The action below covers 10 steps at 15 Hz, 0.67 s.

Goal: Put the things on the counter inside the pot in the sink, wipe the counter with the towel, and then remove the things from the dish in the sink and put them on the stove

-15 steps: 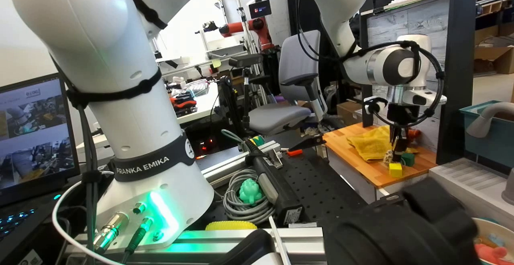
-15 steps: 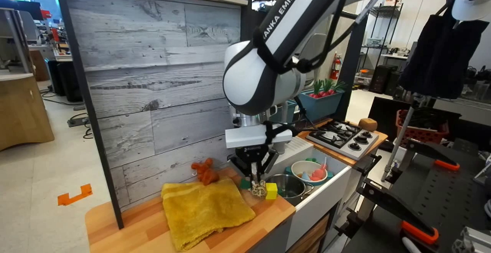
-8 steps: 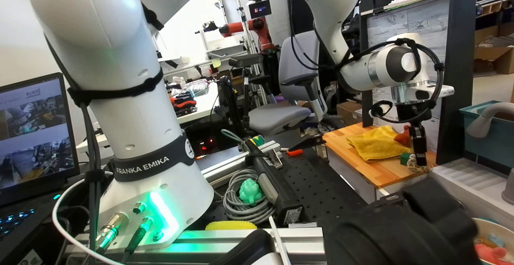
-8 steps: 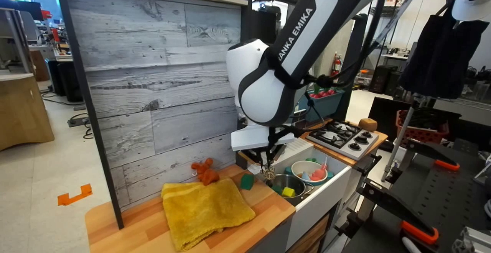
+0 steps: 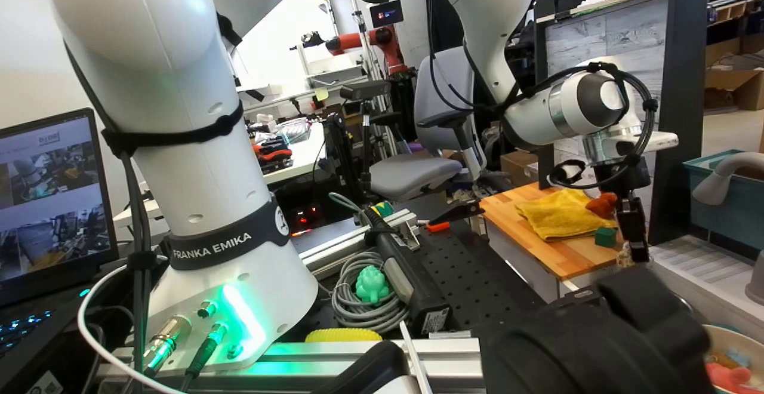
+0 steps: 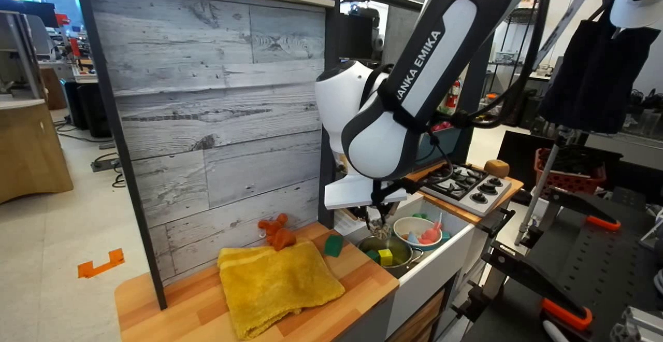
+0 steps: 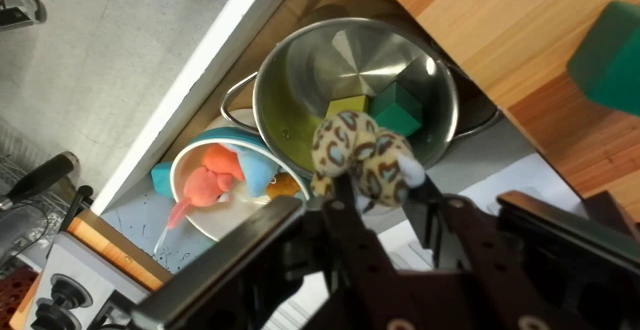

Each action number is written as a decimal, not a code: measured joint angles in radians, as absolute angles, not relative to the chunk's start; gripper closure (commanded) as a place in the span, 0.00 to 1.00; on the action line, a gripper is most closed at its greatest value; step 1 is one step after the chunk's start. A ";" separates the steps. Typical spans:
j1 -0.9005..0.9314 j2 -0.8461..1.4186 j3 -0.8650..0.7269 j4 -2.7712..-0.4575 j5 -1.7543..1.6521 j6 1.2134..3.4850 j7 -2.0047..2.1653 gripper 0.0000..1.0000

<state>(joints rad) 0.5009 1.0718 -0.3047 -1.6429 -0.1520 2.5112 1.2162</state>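
Note:
A spotted plush toy (image 7: pixel 387 182) hangs at the fingertips of my gripper (image 7: pixel 382 188), touching both fingers. It is over the steel pot (image 7: pixel 452 95) in the sink (image 6: pixel 435 265), above the rim. Inside the pot lie a yellow block (image 7: pixel 347 104) and a green block (image 7: pixel 398 110). On the counter (image 6: pixel 178 318) are another green block (image 6: pixel 333 245) and an orange-red toy (image 6: pixel 279 237) by the back wall. The yellow towel (image 6: pixel 277 285) lies folded in front of it. Beside the pot, the white dish (image 7: pixel 227 220) holds a pink toy (image 7: pixel 200 188) and a blue toy (image 7: pixel 257 167).
The stove (image 6: pixel 466 186) stands on the far side of the sink, with a brown block (image 6: pixel 497 168) at its corner. A grey wood-print wall (image 6: pixel 217 140) rises behind the counter. In an exterior view a faucet (image 5: pixel 719 182) arches over the sink side.
My gripper has carried the spotted toy from the counter to over the pot. The yellow block has gone from the counter's edge into the pot.

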 measured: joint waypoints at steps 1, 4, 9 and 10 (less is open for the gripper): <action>0.501 1.071 -0.304 -1.646 -0.155 2.512 1.225 0.30; 0.502 1.052 -0.295 -1.665 -0.155 2.555 1.227 0.07; 0.565 0.967 -0.312 -1.775 -0.163 2.837 1.315 0.00; 0.578 0.959 -0.311 -1.792 -0.160 2.878 1.325 0.00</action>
